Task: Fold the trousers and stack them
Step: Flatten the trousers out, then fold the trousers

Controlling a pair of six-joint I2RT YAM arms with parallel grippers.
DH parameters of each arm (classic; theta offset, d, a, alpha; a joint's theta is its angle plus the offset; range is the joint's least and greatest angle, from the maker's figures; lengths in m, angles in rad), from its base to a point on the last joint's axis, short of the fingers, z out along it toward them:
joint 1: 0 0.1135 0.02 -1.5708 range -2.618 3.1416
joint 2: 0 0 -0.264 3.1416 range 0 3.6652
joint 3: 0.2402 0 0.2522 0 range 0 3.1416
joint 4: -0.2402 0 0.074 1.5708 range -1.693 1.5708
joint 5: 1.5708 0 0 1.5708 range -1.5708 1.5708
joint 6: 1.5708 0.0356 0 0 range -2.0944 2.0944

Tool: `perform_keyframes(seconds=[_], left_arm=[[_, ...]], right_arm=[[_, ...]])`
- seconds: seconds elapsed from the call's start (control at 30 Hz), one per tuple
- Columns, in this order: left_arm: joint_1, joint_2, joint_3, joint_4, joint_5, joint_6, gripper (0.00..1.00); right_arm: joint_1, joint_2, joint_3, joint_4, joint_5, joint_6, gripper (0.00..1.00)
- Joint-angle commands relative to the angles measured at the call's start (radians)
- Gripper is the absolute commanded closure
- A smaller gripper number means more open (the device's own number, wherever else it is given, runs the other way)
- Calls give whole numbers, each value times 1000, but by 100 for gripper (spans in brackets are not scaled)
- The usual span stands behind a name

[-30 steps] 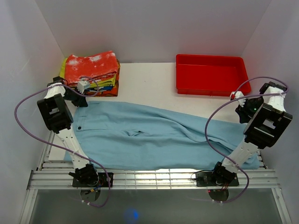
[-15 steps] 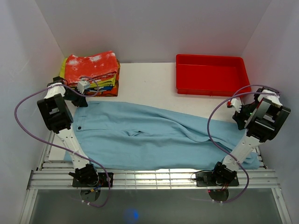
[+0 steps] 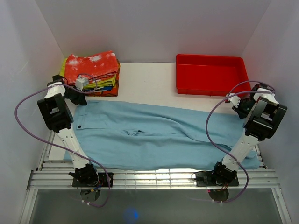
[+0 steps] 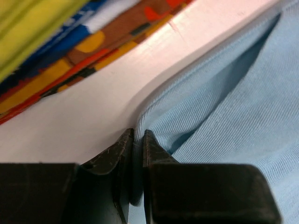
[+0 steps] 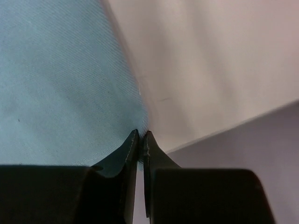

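Observation:
The light blue trousers (image 3: 159, 135) lie spread flat across the table, waist at the left and legs running to the right. My left gripper (image 3: 74, 94) sits at the far left corner of the waistband. In the left wrist view its jaws (image 4: 138, 135) are shut on the edge of the trousers (image 4: 233, 107), with fabric pinched between them. My right gripper (image 3: 236, 103) is at the far right end of the legs. The right wrist view shows it (image 5: 141, 135) shut on the edge of the trousers (image 5: 60, 84), where the fabric meets the white table.
A stack of folded clothes (image 3: 91, 72) with a red-and-white piece on top stands at the back left, just beyond the left gripper. A red tray (image 3: 212, 89) stands at the back right. White walls close both sides, and a metal rail frame (image 3: 154, 177) runs along the near edge.
The right gripper has moved down, back and slightly to the left at the leg end and shut on the fabric edge. The legs now lie flatter. The left gripper stayed in place.

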Motion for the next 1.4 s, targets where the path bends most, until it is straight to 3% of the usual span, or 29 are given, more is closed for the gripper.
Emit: perform_keyframes(seconds=[0.0,0.23,0.47,0.67,0.93,1.13,1.37], left_arm=[[9,-17,42,190,-88,-179,100],[11,-6,108,278,-113,-266,100],[38,-116,31,399,-12,-307,100],[77,-262,-123,482,113,-266,100],[138,-414,-295,486,174,-108,100],[234,-576,-455,600,288,-109,100],[365,-779,-593,416,444,64,100]], right_arm=[[37,65,134,219,-5,124,92],[114,108,361,243,-45,218,92],[112,40,458,190,-115,220,92],[83,-95,363,134,-186,177,92],[-4,-264,180,75,-250,89,92],[-113,-312,240,-85,-361,47,92],[-271,-490,61,-269,-402,-238,92]])
